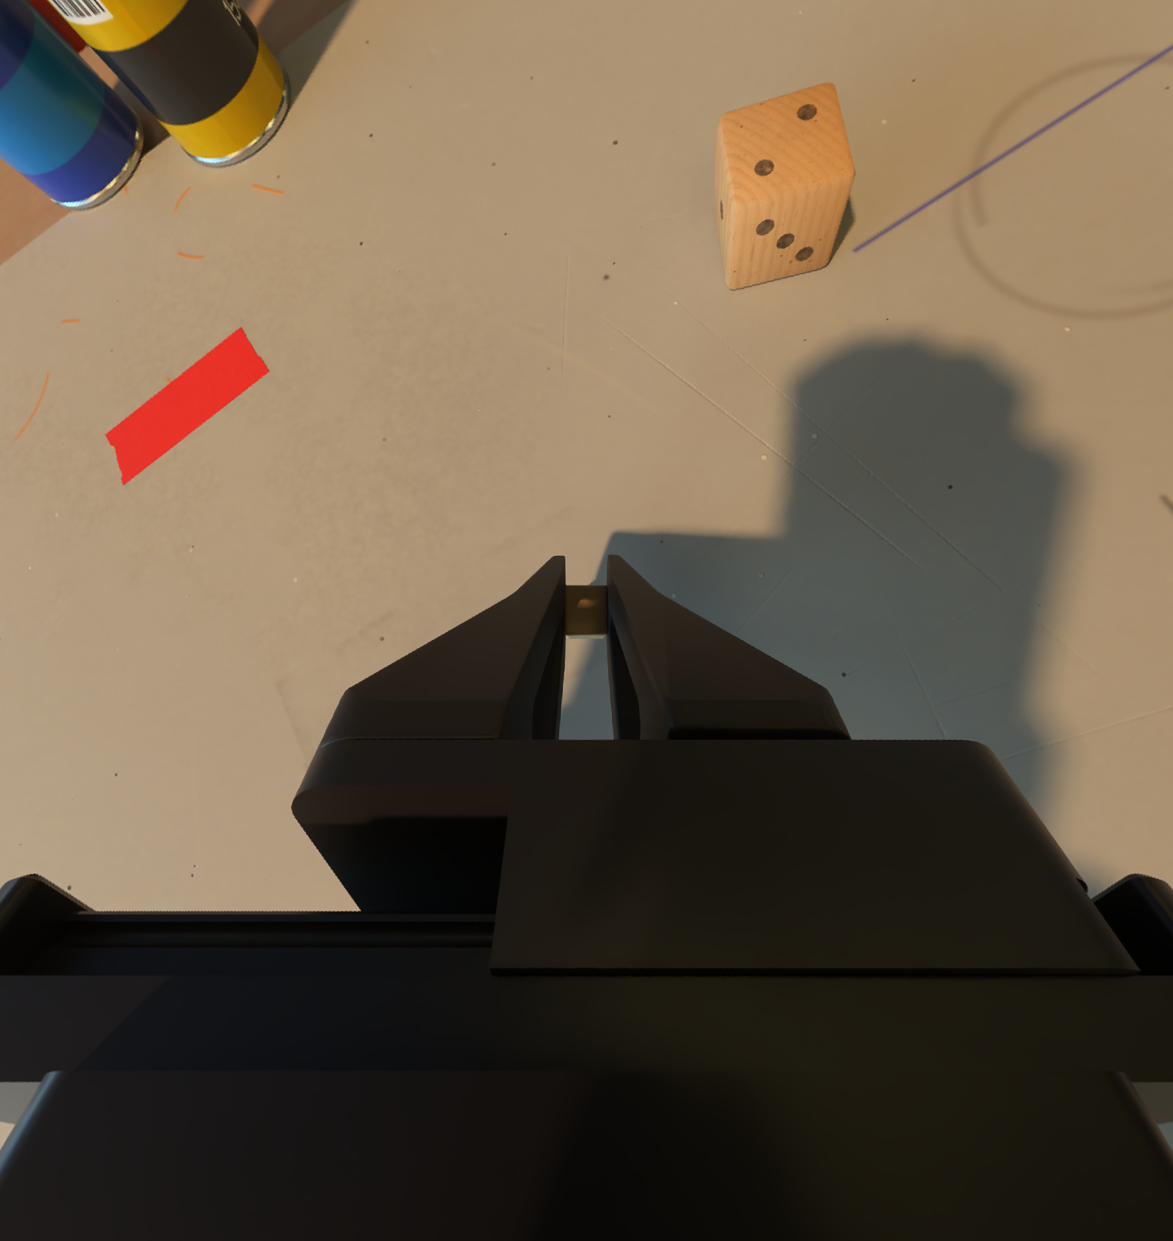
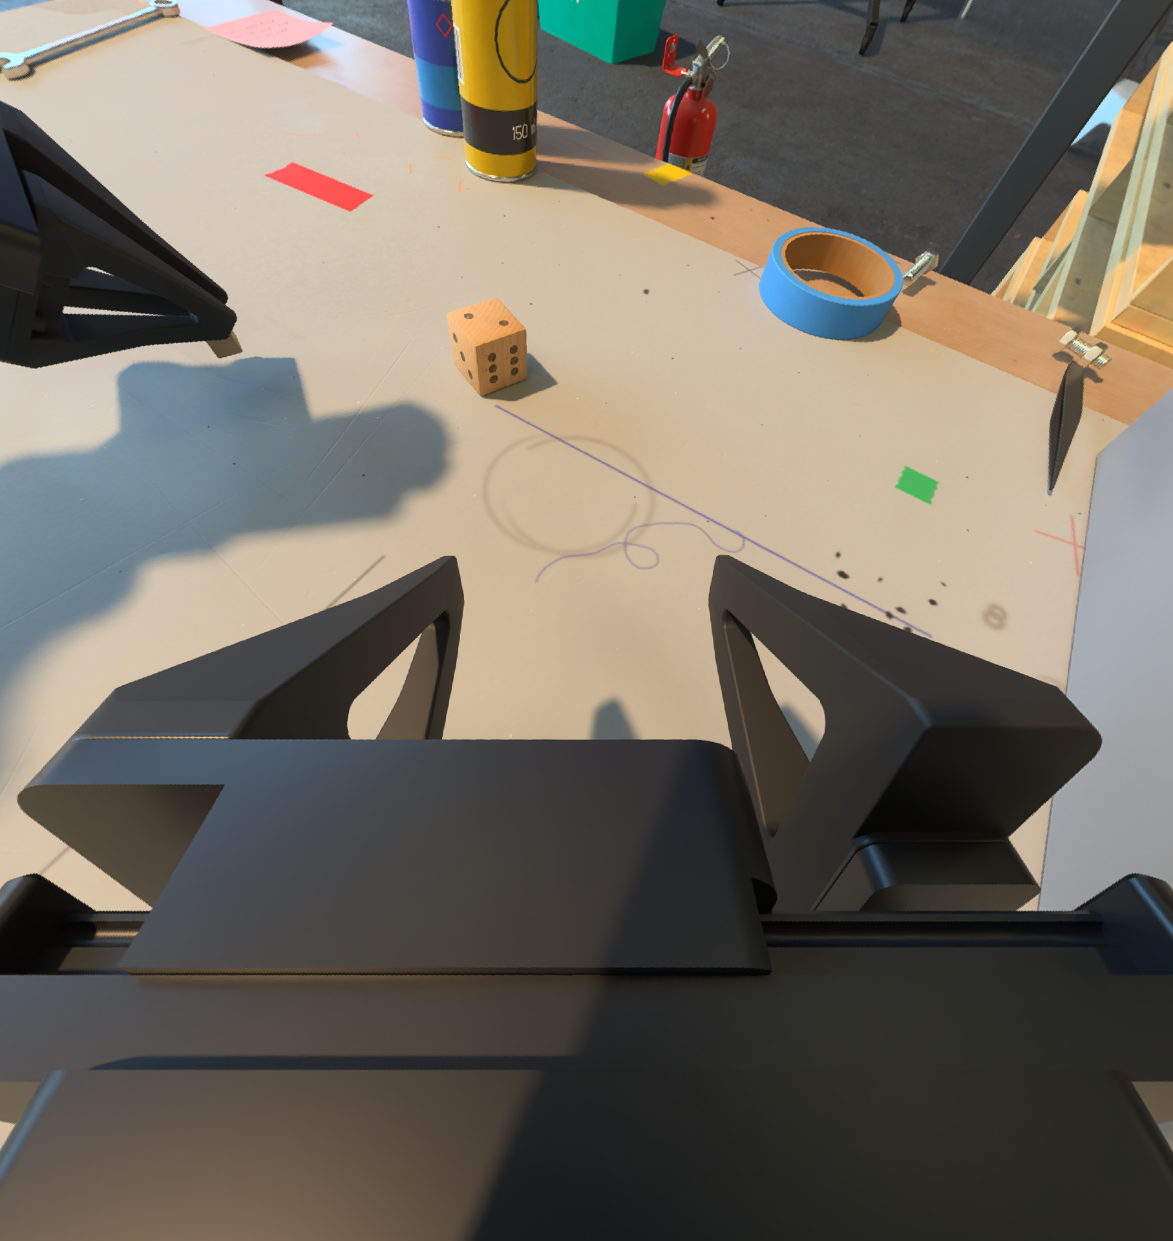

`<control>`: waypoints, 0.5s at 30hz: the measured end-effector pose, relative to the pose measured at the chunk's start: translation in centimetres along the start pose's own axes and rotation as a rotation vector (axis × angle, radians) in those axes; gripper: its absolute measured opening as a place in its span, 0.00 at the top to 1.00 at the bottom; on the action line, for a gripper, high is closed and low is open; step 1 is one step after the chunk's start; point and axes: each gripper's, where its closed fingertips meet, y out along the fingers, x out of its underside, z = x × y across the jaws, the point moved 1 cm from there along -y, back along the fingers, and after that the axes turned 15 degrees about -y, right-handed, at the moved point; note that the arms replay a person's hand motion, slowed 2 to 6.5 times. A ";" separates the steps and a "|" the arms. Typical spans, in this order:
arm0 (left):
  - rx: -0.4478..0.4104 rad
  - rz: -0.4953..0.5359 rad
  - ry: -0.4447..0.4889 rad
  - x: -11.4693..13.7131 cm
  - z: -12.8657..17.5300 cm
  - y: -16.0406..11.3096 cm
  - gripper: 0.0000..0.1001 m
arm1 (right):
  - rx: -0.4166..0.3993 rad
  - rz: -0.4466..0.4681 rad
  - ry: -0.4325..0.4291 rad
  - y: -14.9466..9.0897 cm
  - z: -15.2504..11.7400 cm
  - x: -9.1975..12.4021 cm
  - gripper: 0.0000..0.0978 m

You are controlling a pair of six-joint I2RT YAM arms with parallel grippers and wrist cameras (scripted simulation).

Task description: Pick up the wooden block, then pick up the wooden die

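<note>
Our left gripper [image 1: 585, 571] has its fingers clamped on the small wooden block [image 1: 585, 610], which sits pinched between the tips and lifted clear of the table [image 1: 436, 470]. In the right wrist view the same gripper [image 2: 224, 336] shows at the left side, with a bit of the block [image 2: 226, 345] sticking out below its tips.

Our right gripper [image 2: 587, 571] hangs above the table with its fingers wide apart and nothing between them.

The wooden die [image 1: 783, 188] stands on the table out in the open, well apart from both grippers and some way in from the far edge. A thin purple line [image 2: 704, 517] drawn on the table starts just beside it.

Near the far edge stand a yellow can [image 2: 499, 87] and a blue can [image 2: 436, 67], touching or nearly so. A strip of red tape [image 1: 186, 405] lies flat near them. A roll of blue tape [image 2: 830, 282] rests toward the far right corner, and a green patch [image 2: 916, 484] lies near the right edge.
</note>
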 end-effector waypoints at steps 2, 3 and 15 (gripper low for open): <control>0.006 0.008 0.004 0.0 0.1 -0.2 0.90 | 0.000 0.000 0.000 0.0 0.0 0.0 0.35; 0.010 0.011 0.006 0.0 0.1 -0.2 0.90 | 0.000 0.000 0.000 0.0 0.0 0.0 0.34; 0.063 0.055 0.044 -0.1 0.6 -1.6 0.90 | -0.006 0.001 0.002 0.0 0.0 0.0 0.30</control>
